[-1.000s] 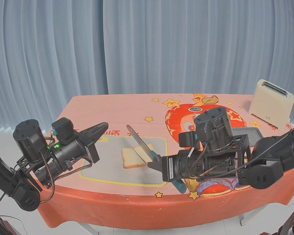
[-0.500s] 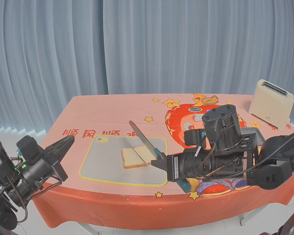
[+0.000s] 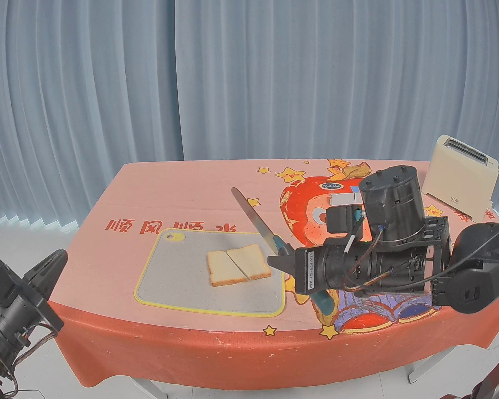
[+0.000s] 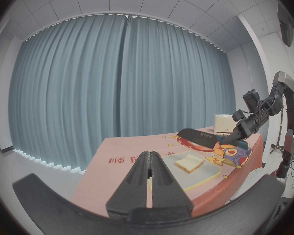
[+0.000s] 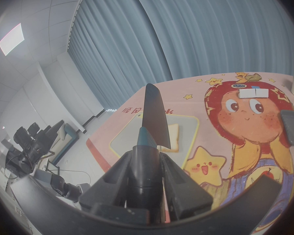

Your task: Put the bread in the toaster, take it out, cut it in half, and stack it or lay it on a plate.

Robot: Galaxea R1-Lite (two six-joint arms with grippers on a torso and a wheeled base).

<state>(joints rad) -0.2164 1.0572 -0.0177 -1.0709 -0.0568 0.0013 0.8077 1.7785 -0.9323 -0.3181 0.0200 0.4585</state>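
In the head view we see the bread [image 3: 238, 265] in two halves, side by side and touching, on the cutting board [image 3: 172, 284] on the counter [image 3: 166, 195]; the right hand [image 3: 280, 260] grasps the knife [image 3: 255, 221] by its handle, blade slanting up, apart from the bread; the toaster [image 3: 461, 177] stands far right; the left hand [image 3: 44, 272] hangs off the counter's near left edge. In the left wrist view that hand is clenched on nothing. In the right wrist view the knife's blade points over the board.
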